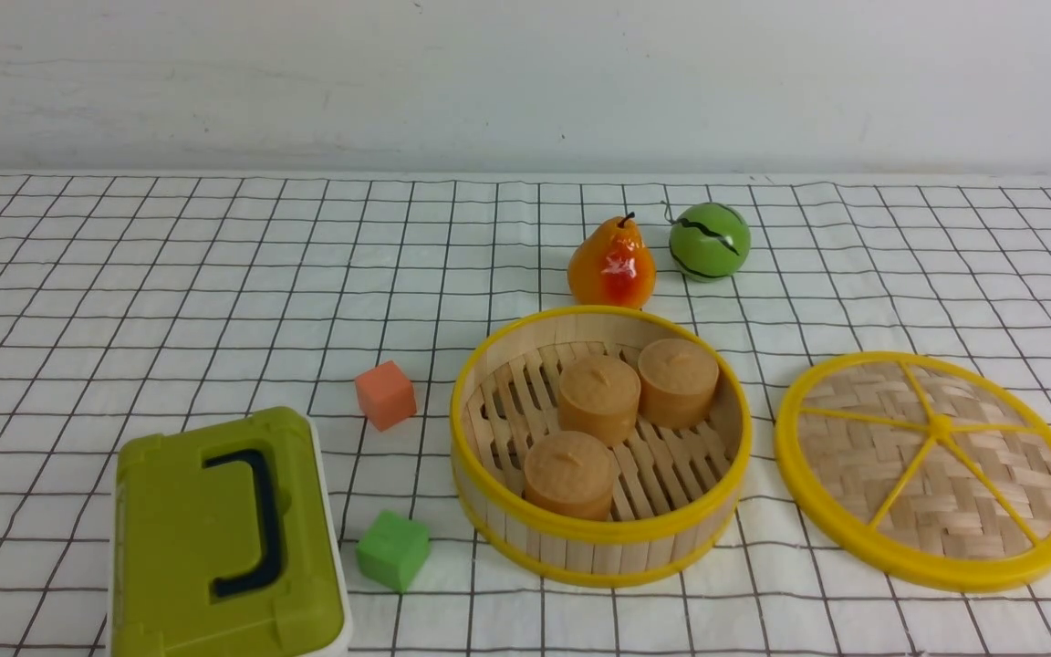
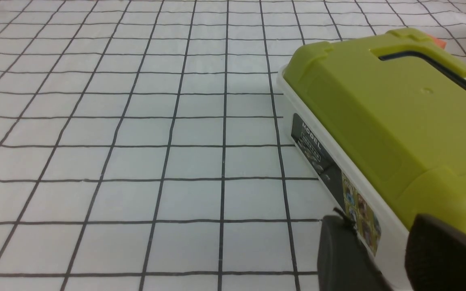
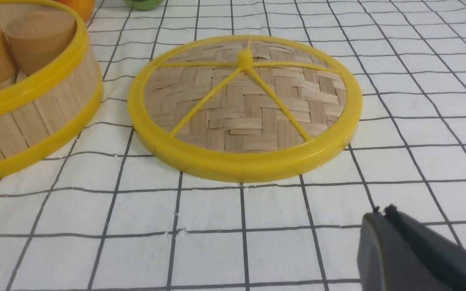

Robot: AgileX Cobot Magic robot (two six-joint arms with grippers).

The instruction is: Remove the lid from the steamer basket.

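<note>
Front view: neither arm shows here, so the fingers only turn up in the wrist views.
Left fingers (image 2: pixel 395 258): two dark tips cut off at the frame edge with a gap between them, so spread apart, holding nothing, right next to the box.
Right fingers (image 3: pixel 411 250): just one dark blob in the corner, honestly can't tell if they're apart or together.
Lid (image 1: pixel 930 469): already off, lying flat on the checked surface (image 1: pixel 170 274) just right of the basket, not touching it. Woven pale bamboo, yellow plastic rim, thin yellow spokes meeting at a hub.
Steamer basket (image 1: pixel 600 538): round, shallow, upright bamboo slats, yellow rims, slatted floor.
Buns (image 1: pixel 598 399): three tan cylinders inside, matte.
Olive-green box (image 1: pixel 224 538): bottom cut off, dark handle, label too blurry to read.
Extras: glossy pear (image 1: pixel 611 265), green striped ball (image 1: pixel 710 241), orange cube (image 1: pixel 385 394), green cube (image 1: pixel 392 549).
</note>
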